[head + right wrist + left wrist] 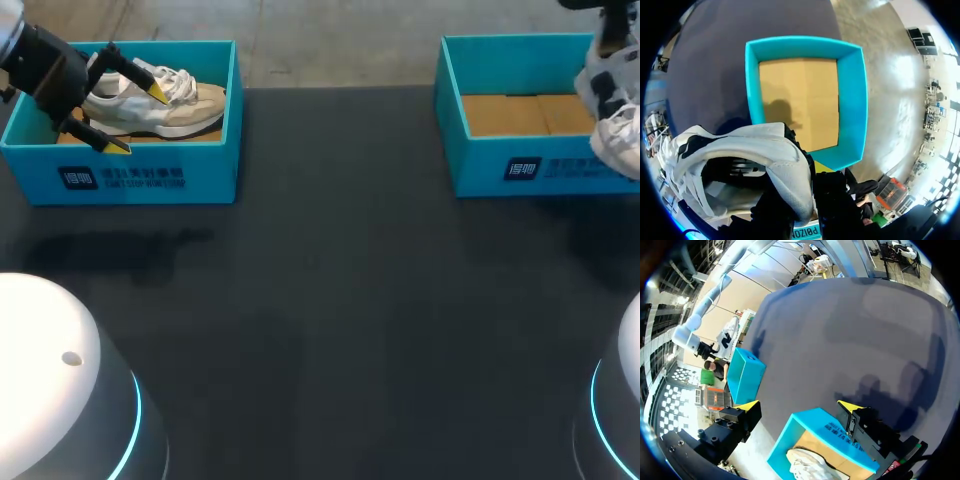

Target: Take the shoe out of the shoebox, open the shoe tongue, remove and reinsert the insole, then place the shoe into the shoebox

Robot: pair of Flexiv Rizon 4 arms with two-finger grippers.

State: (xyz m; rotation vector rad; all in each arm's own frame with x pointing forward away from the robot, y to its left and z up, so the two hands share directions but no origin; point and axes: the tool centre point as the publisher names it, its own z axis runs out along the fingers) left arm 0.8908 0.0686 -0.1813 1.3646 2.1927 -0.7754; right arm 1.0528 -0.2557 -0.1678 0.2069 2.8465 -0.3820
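Observation:
A beige and white shoe [150, 100] lies in the left blue shoebox [150, 178]. My left gripper [138, 119] hangs open just above it, one yellow tip over the shoe and one at the box's front wall. In the left wrist view the open gripper [799, 406] straddles that box's corner [815, 427], with the shoe [807, 465] under it. My right gripper [605, 60] is shut on a white and black shoe [615, 110], held above the right shoebox [520, 165]. The right wrist view shows this shoe [740, 160] in the gripper [812, 172] over the empty box [852, 100].
The right shoebox holds only its brown cardboard floor [510, 115]. Dark tabletop [340, 300] stretches between and in front of the two boxes. My arms' white bases [60, 400] stand at the near corners.

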